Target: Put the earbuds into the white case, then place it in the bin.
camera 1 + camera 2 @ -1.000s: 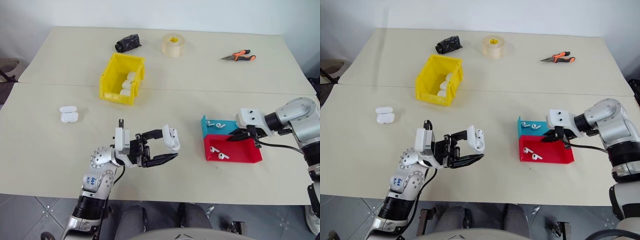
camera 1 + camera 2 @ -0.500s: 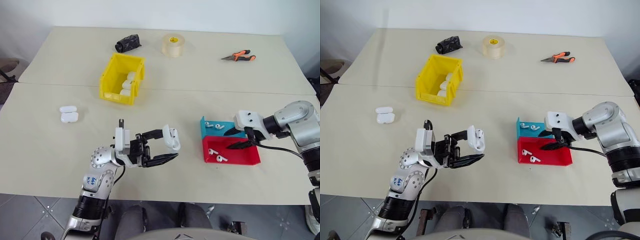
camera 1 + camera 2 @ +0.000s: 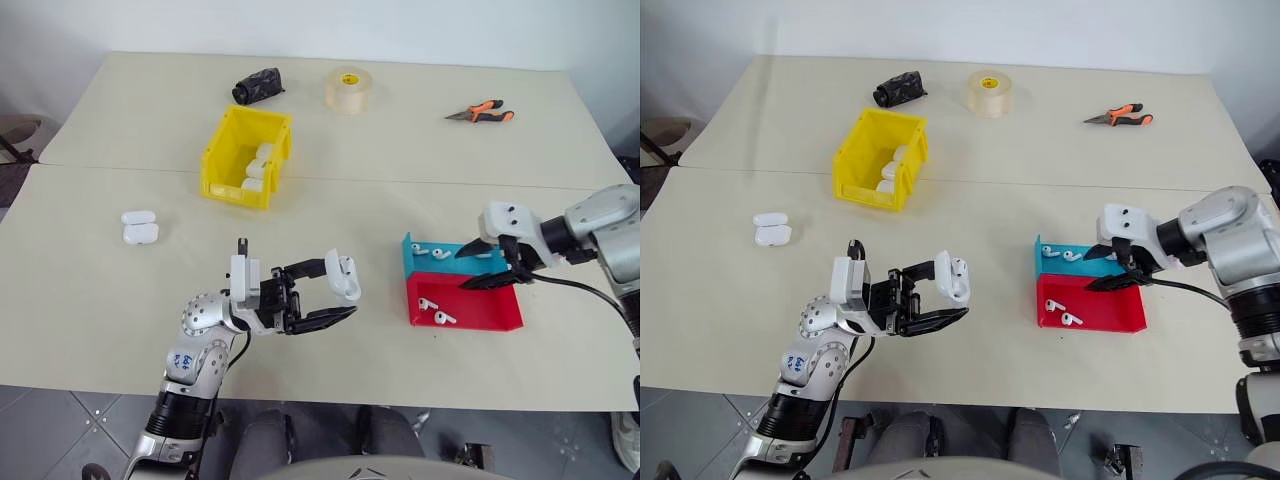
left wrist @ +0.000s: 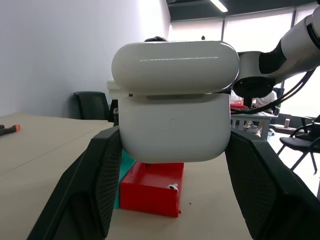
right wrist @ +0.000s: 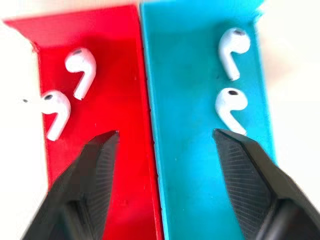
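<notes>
My left gripper (image 3: 343,292) is shut on the white case (image 4: 175,100), held above the table's near middle. Two earbuds (image 5: 80,67) lie in the red tray (image 3: 490,312). Three more earbuds (image 5: 232,50) lie in the teal tray (image 3: 408,262) behind it. My right gripper (image 5: 165,145) hangs open just above both trays, nothing between its fingers (image 3: 478,283). The yellow bin (image 3: 222,165) stands at the far left of centre with several white cases inside.
Another white case (image 3: 139,228) lies on the table at the left. At the far edge are a black bundle (image 3: 258,84), a tape roll (image 3: 347,88) and orange-handled pliers (image 3: 480,111). A seam crosses the table behind the trays.
My right gripper was shut low over the trays; it has opened and lifted a little. The left gripper and the case have stayed put.
</notes>
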Robot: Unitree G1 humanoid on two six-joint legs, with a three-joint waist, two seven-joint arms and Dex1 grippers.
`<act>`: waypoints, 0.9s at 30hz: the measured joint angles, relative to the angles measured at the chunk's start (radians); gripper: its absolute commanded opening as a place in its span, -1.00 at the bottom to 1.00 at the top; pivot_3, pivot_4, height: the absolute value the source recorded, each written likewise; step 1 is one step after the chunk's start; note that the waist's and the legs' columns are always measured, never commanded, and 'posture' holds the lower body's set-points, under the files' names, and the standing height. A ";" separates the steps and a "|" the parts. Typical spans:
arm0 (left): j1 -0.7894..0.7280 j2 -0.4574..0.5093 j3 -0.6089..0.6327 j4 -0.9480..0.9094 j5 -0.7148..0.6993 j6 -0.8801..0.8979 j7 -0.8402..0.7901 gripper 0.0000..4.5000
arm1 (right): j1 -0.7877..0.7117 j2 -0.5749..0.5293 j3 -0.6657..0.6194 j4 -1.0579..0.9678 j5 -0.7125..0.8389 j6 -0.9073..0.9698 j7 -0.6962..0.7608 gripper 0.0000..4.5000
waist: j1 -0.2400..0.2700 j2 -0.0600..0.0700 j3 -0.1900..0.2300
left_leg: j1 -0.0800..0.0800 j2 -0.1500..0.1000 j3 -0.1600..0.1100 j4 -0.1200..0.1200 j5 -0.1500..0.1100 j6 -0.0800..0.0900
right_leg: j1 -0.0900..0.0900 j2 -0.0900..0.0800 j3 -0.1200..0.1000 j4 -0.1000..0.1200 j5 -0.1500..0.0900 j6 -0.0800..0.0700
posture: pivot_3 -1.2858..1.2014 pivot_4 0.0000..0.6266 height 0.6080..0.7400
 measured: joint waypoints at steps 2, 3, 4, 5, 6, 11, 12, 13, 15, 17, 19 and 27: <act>0.000 0.000 0.000 0.000 0.000 0.000 0.000 0.32 | -0.002 -0.024 -0.013 -0.001 0.012 0.014 0.000 0.98 | -0.001 0.000 0.000 | 0.000 0.000 0.000 0.000 0.000 0.000 | 0.000 0.000 0.000 0.000 0.000 0.000 | 0.03 -0.52 1.00; 0.000 0.000 0.001 0.000 0.000 0.000 0.000 0.32 | -0.009 -0.029 -0.016 0.004 0.016 0.017 0.000 0.98 | -0.003 0.000 0.000 | 0.000 0.000 0.000 0.000 0.000 0.000 | 0.000 0.000 0.000 0.000 0.000 0.000 | 0.03 -0.52 1.00; 0.000 0.000 0.000 0.000 0.000 0.000 -0.001 0.32 | -0.021 -0.028 -0.017 0.013 0.020 0.017 0.000 0.98 | -0.004 0.000 0.000 | 0.000 0.000 0.000 0.000 0.000 0.000 | 0.000 0.000 0.000 0.000 0.000 0.000 | 0.03 -0.52 1.00; 0.000 -0.001 0.000 0.000 0.000 0.000 -0.001 0.32 | -0.038 -0.027 -0.017 0.026 0.020 0.014 0.000 0.98 | -0.005 0.000 0.000 | 0.000 0.000 0.001 0.000 0.000 0.000 | 0.000 0.000 0.000 0.000 0.000 0.000 | 0.03 -0.52 1.00; 0.000 -0.003 0.000 0.001 0.000 0.000 -0.002 0.32 | -0.060 -0.025 -0.017 0.050 0.018 0.009 -0.001 0.98 | -0.006 0.000 0.000 | 0.001 0.000 0.000 -0.001 0.000 0.000 | 0.000 0.000 0.000 0.000 0.000 0.000 | 0.03 -0.52 1.00; -0.007 -0.014 -0.009 0.007 0.000 -0.003 -0.005 0.32 | -0.166 0.021 0.010 0.184 -0.060 -0.041 -0.010 0.98 | -0.007 0.000 0.000 | 0.001 0.000 0.001 -0.001 0.000 0.000 | 0.000 0.000 0.000 0.000 0.000 0.000 | 0.03 -0.52 1.00; -0.009 -0.017 -0.010 0.008 0.000 -0.005 -0.006 0.32 | -0.184 0.036 0.025 0.216 -0.081 -0.055 -0.011 0.98 | -0.007 0.000 0.000 | 0.001 0.000 0.001 -0.001 0.000 0.000 | 0.000 0.000 0.000 0.000 0.000 0.000 | 0.03 -0.52 1.00; -0.010 -0.019 -0.011 0.009 0.000 -0.006 -0.006 0.32 | -0.203 0.056 0.038 0.252 -0.103 -0.071 -0.012 0.98 | -0.006 0.000 0.000 | 0.000 0.000 0.001 -0.001 0.000 0.000 | 0.000 0.000 0.000 0.000 0.000 0.000 | 0.03 -0.52 1.00; -0.015 -0.020 -0.014 0.011 0.001 -0.008 -0.006 0.32 | -0.239 0.093 0.071 0.322 -0.148 -0.105 -0.012 0.98 | -0.005 0.000 0.000 | 0.000 0.000 0.001 0.000 0.000 0.000 | 0.000 0.000 0.000 0.000 0.000 0.000 | 0.03 -0.52 1.00; -0.017 -0.021 -0.017 0.011 0.002 -0.010 -0.007 0.32 | -0.270 0.115 0.097 0.385 -0.186 -0.138 -0.014 0.98 | -0.005 0.000 0.000 | 0.000 0.000 0.001 0.000 0.000 0.000 | 0.000 0.000 0.000 0.000 0.000 0.000 | 0.03 -0.52 1.00; -0.017 -0.021 -0.018 0.011 0.002 -0.010 -0.006 0.32 | -0.294 0.129 0.115 0.446 -0.232 -0.174 -0.023 0.98 | -0.005 0.000 0.000 | 0.000 0.000 0.001 -0.001 0.000 0.000 | 0.000 0.000 0.000 0.000 0.000 0.000 | 0.03 -0.52 1.00; -0.017 -0.024 -0.026 0.007 0.006 -0.013 0.000 0.32 | -0.361 0.148 0.151 0.600 -0.358 -0.272 -0.062 0.98 | -0.008 0.001 0.001 | 0.000 0.000 0.001 -0.001 0.000 0.000 | -0.001 0.000 0.000 0.000 0.000 0.000 | 0.03 -0.52 1.00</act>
